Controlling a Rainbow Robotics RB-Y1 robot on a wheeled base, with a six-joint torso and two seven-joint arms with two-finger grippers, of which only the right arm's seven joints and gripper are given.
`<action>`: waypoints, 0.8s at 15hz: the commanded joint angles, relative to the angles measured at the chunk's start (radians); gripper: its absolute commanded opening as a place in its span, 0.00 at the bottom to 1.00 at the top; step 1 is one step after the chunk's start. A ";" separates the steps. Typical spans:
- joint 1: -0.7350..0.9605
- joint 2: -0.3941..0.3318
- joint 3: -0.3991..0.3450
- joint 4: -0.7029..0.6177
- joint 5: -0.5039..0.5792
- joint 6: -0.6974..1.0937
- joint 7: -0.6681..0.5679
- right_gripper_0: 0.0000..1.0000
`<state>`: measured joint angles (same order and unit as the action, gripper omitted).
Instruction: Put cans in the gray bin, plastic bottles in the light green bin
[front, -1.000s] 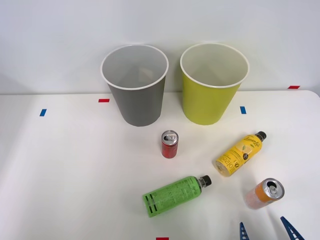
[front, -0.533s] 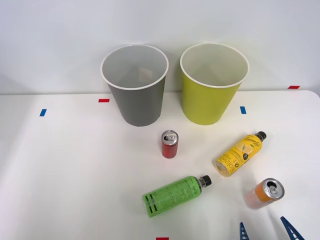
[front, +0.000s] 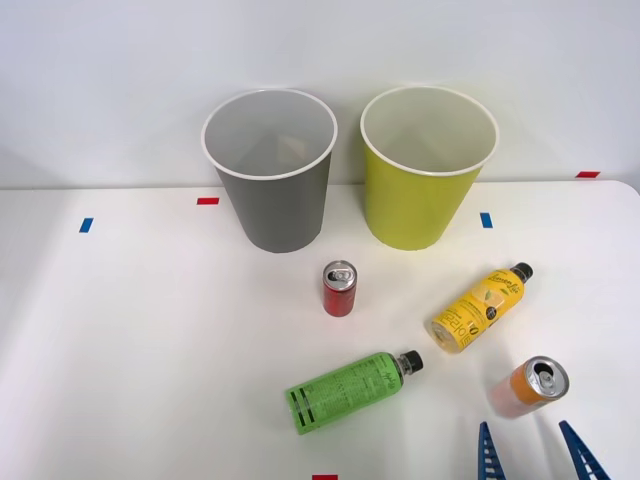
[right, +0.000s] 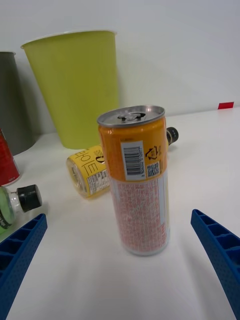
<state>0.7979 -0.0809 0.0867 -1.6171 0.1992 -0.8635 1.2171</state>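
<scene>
My tool (front: 532, 450) is open wide, holding nothing, low near the orange can (front: 529, 386). The can stands up on the white surface (front: 150, 330), just past my two blue fingers (right: 219, 250). The yellow bottle (front: 479, 307) lies behind it. The green bin (front: 425, 165) stands farther back, beside the gray bin (front: 272, 170).
</scene>
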 joint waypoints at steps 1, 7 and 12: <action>-0.054 -0.002 -0.027 -0.001 0.023 0.000 0.024 1.00; -0.106 -0.002 -0.050 0.000 0.029 0.000 0.053 1.00; -0.134 0.012 -0.055 -0.001 0.029 0.034 0.056 1.00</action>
<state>0.6709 -0.0728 0.0352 -1.6178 0.2291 -0.8420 1.2715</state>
